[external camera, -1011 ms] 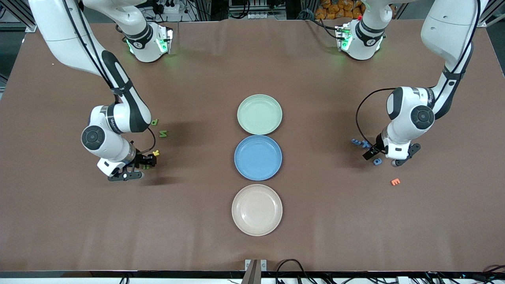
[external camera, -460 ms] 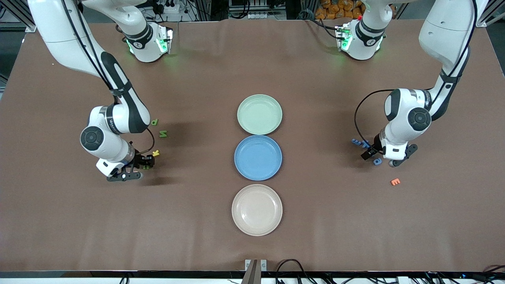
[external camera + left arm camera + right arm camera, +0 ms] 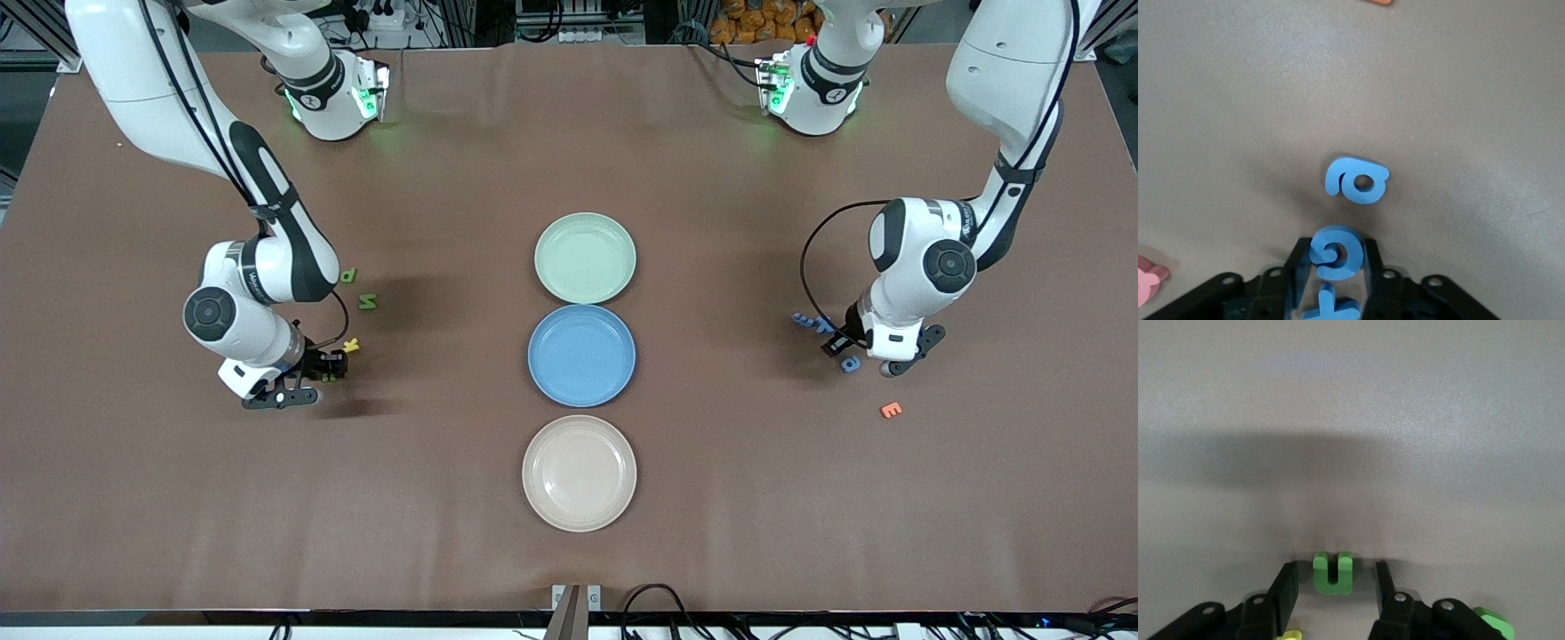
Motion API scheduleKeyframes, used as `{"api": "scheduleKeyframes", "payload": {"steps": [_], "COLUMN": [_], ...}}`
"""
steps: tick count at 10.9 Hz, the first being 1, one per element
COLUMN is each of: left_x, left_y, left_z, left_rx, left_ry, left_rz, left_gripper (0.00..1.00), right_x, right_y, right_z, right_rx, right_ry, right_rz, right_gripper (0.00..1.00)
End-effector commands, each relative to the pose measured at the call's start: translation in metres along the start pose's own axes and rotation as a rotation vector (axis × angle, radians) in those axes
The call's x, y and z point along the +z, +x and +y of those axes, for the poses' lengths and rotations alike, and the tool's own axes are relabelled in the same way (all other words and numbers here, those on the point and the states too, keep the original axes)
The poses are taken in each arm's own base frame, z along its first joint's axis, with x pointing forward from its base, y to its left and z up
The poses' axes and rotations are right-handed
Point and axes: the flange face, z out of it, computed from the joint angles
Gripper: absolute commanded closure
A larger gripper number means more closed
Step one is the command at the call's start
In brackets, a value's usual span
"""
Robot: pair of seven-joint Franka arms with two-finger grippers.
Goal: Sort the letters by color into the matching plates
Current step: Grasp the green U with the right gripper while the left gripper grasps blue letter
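Brown cloth covers the table (image 3: pixel 569 551), and I see three plates in a column at its middle: the blue plate (image 3: pixel 581 356) in the centre, the pale green plate (image 3: pixel 585 258) at its 12 o'clock and the beige plate (image 3: pixel 579 473) at its 6 o'clock, none of them holding a letter. Reading the front view as a dial around the blue plate, the right gripper (image 3: pixel 318 375) sits low at the table at about 9 o'clock, toward the right arm's end. My right wrist view shows its jaws released, standing either side of a green U letter (image 3: pixel 1333 573) with a gap on each side; the letter lies flat on the cloth. A yellow letter (image 3: pixel 352 345) lies just beside that gripper at its 1 o'clock, and two more green letters (image 3: pixel 367 301) lie at its 12 o'clock, near each other. The left gripper (image 3: pixel 861 357) is low at about 3 o'clock from the blue plate, toward the left arm's end. My left wrist view shows its jaws closing around a blue letter (image 3: pixel 1335 253), not yet gripping it. A loose blue letter (image 3: pixel 1357 180) lies just in front of those jaws, apart from them. A small blue cluster (image 3: pixel 807 320) lies at the left gripper's 10 o'clock, an orange letter (image 3: pixel 891 410) at its 5 o'clock, and a pink letter (image 3: pixel 1148 280) shows at the edge of the left wrist view.
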Motion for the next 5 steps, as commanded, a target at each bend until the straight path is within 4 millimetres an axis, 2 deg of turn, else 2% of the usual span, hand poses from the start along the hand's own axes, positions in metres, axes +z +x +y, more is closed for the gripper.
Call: {"api": "scheduleKeyframes", "payload": {"steps": [1,4,5], "left_x": [0.002,-0.022,-0.034], "left_y": [0.002,0.012,0.015], "left_z": [0.002,0.015,0.022], "left_rx": [-0.008,-0.007,-0.019], "left_ry": [0.003,-0.015,-0.018], "left_rz": [0.012,0.041,0.047], "left_gripper": [1.00,1.00,1.00], "right_x": [0.003,0.001,-0.004], "right_y": [0.005,0.006,0.008], "right_z": [0.003,0.002,0.000], "right_rx": [0.006,0.010,0.009], "right_ry": [0.009,0.010,0.011], "right_rz": [0.005,0.003,0.008], "right_gripper": [0.62,0.97,1.00]}}
